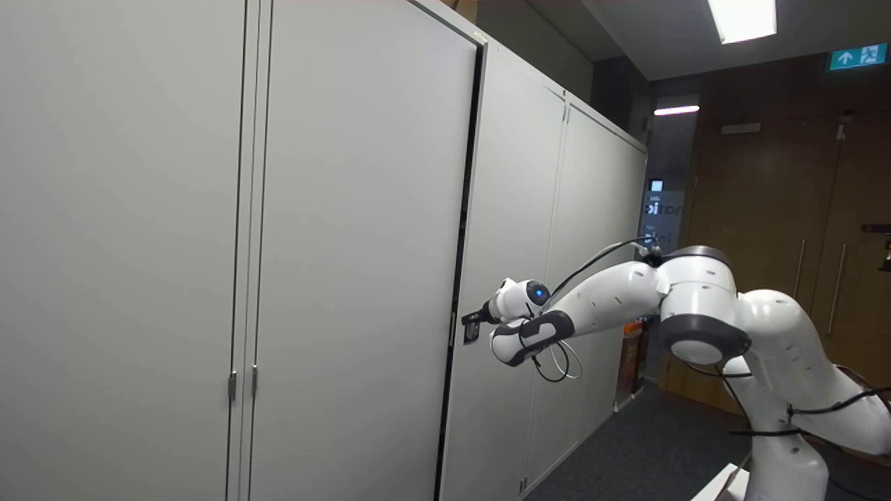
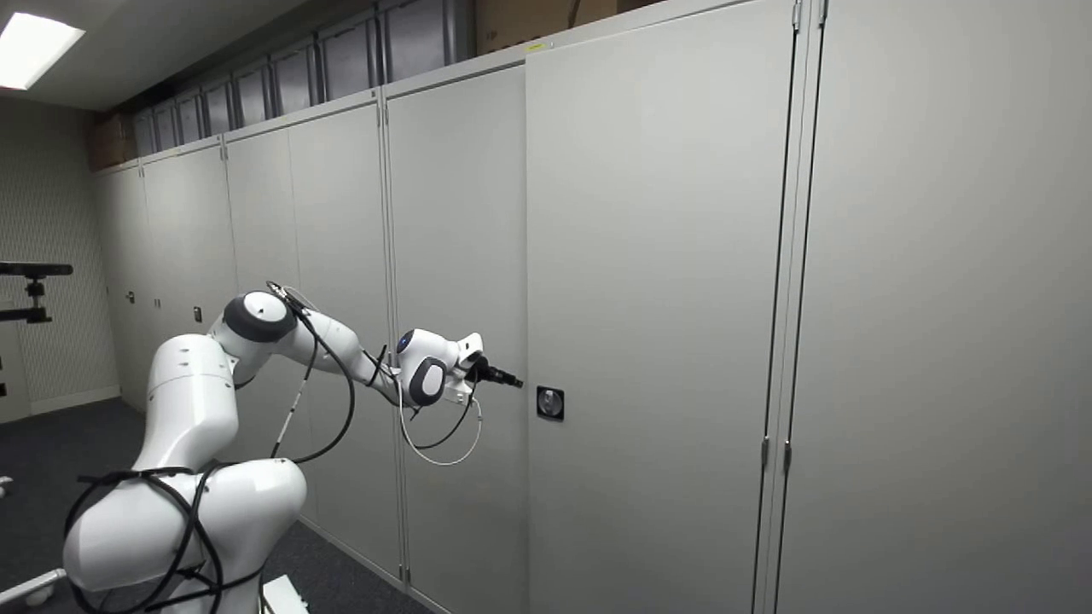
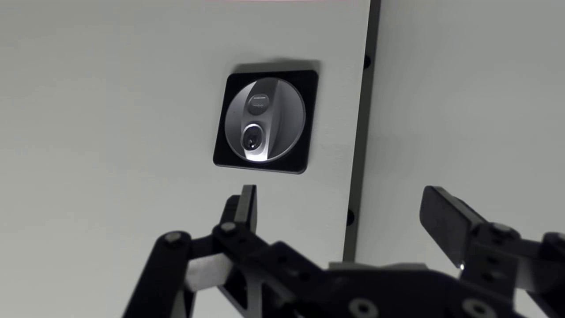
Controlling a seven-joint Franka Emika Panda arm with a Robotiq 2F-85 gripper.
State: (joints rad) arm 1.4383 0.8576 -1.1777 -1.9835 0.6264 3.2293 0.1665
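The gripper (image 3: 340, 190) is held with its fingers (image 3: 247, 206) spread wide, and nothing is pinched between them. In the wrist view the dark gap (image 3: 365, 110) between two cabinet doors is straddled: one finger is placed before the latch door (image 3: 132, 110), the other before the adjoining door (image 3: 476, 110). Near the first finger, close to the free edge of the latch door, the turn latch (image 3: 266, 121) is set: a black square plate with a round metal knob, in whose raised bar a keyhole (image 3: 252, 138) is fitted. In both exterior views the gripper is positioned slightly above the latch and toward the gap; whether the door faces are touched cannot be made out from these angles.

The latch door is seen slightly ajar, proud of its neighbour. The step in hand is judged to be the lining-up of the fingers with that free edge or with the latch. If the edge is meant, a finger would next have to be worked into the gap; if the latch, a sideways and downward shift would be called for, then a narrowing onto the raised bar.

Farther out, the arm (image 1: 605, 298) is stretched toward the cabinets, on which grey crates (image 2: 345, 64) and a cardboard box (image 2: 546, 26) are stacked.
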